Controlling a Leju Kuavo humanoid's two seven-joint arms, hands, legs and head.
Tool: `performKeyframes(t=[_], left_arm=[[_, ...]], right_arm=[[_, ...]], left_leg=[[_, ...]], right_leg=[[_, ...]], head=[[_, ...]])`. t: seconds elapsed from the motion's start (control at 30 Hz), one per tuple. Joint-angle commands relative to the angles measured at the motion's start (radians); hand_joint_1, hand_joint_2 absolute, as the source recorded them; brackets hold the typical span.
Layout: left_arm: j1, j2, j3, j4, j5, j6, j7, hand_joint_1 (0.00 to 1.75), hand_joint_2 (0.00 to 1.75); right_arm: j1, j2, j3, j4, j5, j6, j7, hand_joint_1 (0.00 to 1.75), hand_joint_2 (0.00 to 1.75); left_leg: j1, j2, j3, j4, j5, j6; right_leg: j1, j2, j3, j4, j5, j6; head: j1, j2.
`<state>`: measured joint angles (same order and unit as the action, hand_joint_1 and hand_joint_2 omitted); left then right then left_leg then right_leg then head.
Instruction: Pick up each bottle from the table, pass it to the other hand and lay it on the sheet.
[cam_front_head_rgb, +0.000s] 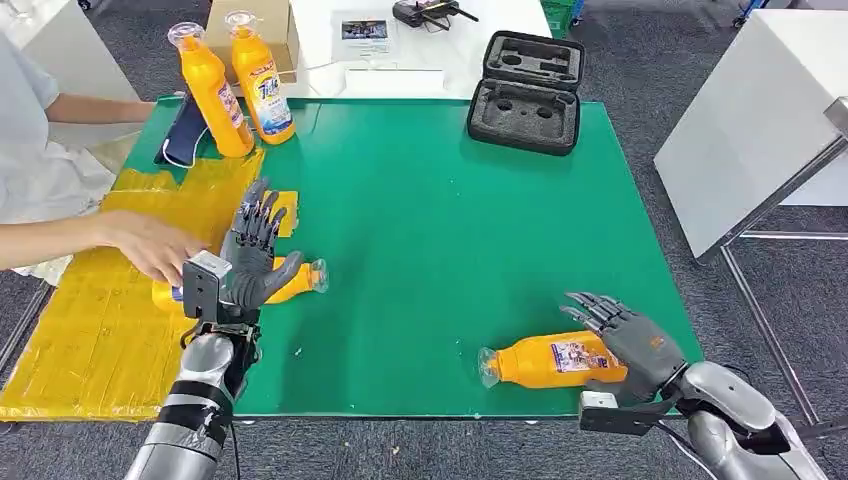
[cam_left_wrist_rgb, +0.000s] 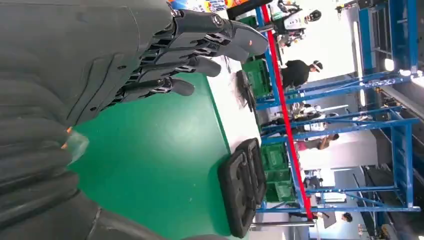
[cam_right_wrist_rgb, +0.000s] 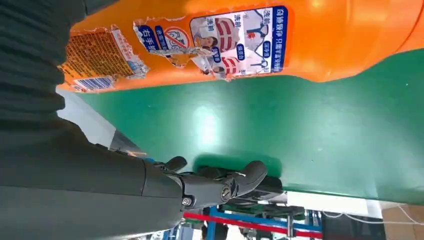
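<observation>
Pick-up stage: right robot hand (cam_front_head_rgb: 632, 343) lay spread against the fallen bottle (cam_front_head_rgb: 550, 361), ungripped; left robot hand (cam_front_head_rgb: 255, 250) open, empty. Closure required next.

two orange bottles (cam_front_head_rgb: 553, 361) (cam_front_head_rgb: 296, 281) lie flat; two (cam_front_head_rgb: 214, 92) (cam_front_head_rgb: 262, 85) stand upright.

The head view looks down from high on the robot over the green table (cam_front_head_rgb: 450, 250). Each wrist view sits close behind its own hand, turned sideways, low over that same table.
</observation>
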<state>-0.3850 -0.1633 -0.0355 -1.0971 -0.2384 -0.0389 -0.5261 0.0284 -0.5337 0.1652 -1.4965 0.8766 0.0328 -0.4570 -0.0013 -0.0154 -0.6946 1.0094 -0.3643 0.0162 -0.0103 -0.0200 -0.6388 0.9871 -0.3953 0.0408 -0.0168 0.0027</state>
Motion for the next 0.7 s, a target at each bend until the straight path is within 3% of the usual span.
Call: performKeyframes(t=[0.03, 0.13, 0.17, 0.27, 0.3, 0.37, 0.4, 0.47, 0.5, 0.57, 0.6, 0.7], left_arm=[[-0.053, 0.002, -0.024, 0.083, 0.006, 0.005, 0.007, 0.00, 1.75], [-0.057, -0.002, -0.034, 0.090, 0.006, 0.005, 0.006, 0.00, 1.75], [-0.061, -0.002, -0.039, 0.095, 0.007, 0.004, 0.007, 0.00, 1.75], [-0.062, 0.001, -0.042, 0.094, 0.017, 0.001, 0.007, 0.00, 1.75], [-0.061, 0.005, -0.044, 0.090, 0.023, 0.001, 0.007, 0.00, 1.75], [-0.061, 0.007, -0.042, 0.086, 0.028, -0.001, 0.008, 0.00, 1.75], [-0.061, 0.007, -0.042, 0.087, 0.033, -0.004, 0.011, 0.00, 1.75], [-0.061, 0.008, -0.046, 0.097, 0.034, -0.005, 0.011, 0.00, 1.75], [-0.061, 0.008, -0.048, 0.101, 0.034, -0.005, 0.011, 0.00, 1.75], [-0.063, 0.008, -0.049, 0.104, 0.035, -0.005, 0.011, 0.00, 1.75], [-0.064, 0.008, -0.051, 0.105, 0.037, -0.005, 0.011, 0.00, 1.75], [-0.063, 0.007, -0.054, 0.107, 0.037, -0.004, 0.011, 0.00, 1.75]], right_arm=[[-0.117, 0.069, 0.034, 0.202, 0.093, -0.022, 0.057, 0.00, 1.75], [-0.181, 0.095, 0.065, 0.308, 0.128, -0.038, 0.073, 0.00, 1.75], [-0.201, 0.101, 0.075, 0.346, 0.142, -0.053, 0.080, 0.00, 1.75], [-0.235, 0.113, 0.102, 0.422, 0.153, -0.063, 0.083, 0.00, 1.75], [-0.244, 0.118, 0.111, 0.445, 0.158, -0.069, 0.088, 0.00, 1.75], [-0.256, 0.125, 0.126, 0.482, 0.170, -0.081, 0.104, 0.00, 1.75], [-0.270, 0.127, 0.141, 0.516, 0.188, -0.072, 0.126, 0.00, 1.75], [-0.291, 0.133, 0.160, 0.574, 0.197, -0.067, 0.137, 0.00, 1.75], [-0.293, 0.133, 0.166, 0.591, 0.200, -0.072, 0.140, 0.00, 1.75], [-0.302, 0.136, 0.173, 0.617, 0.199, -0.070, 0.139, 0.00, 1.75], [-0.312, 0.133, 0.187, 0.637, 0.205, -0.068, 0.146, 0.00, 1.75], [-0.317, 0.133, 0.193, 0.646, 0.207, -0.067, 0.150, 0.03, 1.75]], left_leg=[[0.000, 0.004, 0.019, 0.000, -0.009, -0.002], [0.001, 0.006, 0.021, -0.002, -0.008, -0.002], [0.001, 0.005, 0.011, -0.001, -0.004, -0.001], [0.001, 0.005, 0.015, -0.001, -0.005, -0.002], [0.001, 0.004, 0.010, -0.001, -0.003, -0.001], [0.001, 0.006, 0.022, -0.002, -0.008, -0.002], [0.001, 0.004, 0.010, -0.001, -0.003, 0.000], [0.001, 0.006, 0.023, -0.001, -0.009, -0.002], [0.001, 0.003, 0.010, -0.002, -0.003, 0.000], [0.001, 0.005, 0.018, -0.001, -0.006, -0.001], [0.001, 0.005, 0.013, -0.002, -0.003, 0.000], [0.002, 0.006, 0.018, -0.001, -0.005, 0.000]], right_leg=[[0.000, 0.004, 0.020, -0.002, -0.007, -0.002], [0.001, 0.007, 0.021, -0.004, -0.005, -0.002], [0.001, 0.005, 0.011, -0.003, -0.001, -0.001], [0.001, 0.005, 0.016, -0.003, -0.003, -0.002], [0.001, 0.004, 0.010, -0.003, -0.001, -0.001], [0.001, 0.006, 0.022, -0.004, -0.006, -0.003], [0.001, 0.004, 0.011, -0.003, -0.002, -0.001], [0.001, 0.006, 0.023, -0.003, -0.007, -0.003], [0.001, 0.004, 0.011, -0.003, -0.002, -0.001], [0.002, 0.005, 0.019, -0.004, -0.005, -0.002], [0.002, 0.004, 0.013, -0.003, -0.002, -0.001], [0.002, 0.003, 0.019, -0.003, -0.003, -0.002]], head=[[0.000, 0.000], [0.000, 0.000], [0.000, 0.000], [0.000, 0.000], [0.000, 0.000], [0.000, 0.000], [0.000, 0.000], [0.000, 0.000], [0.000, 0.000], [0.000, 0.000], [0.000, 0.000], [0.000, 0.000]])
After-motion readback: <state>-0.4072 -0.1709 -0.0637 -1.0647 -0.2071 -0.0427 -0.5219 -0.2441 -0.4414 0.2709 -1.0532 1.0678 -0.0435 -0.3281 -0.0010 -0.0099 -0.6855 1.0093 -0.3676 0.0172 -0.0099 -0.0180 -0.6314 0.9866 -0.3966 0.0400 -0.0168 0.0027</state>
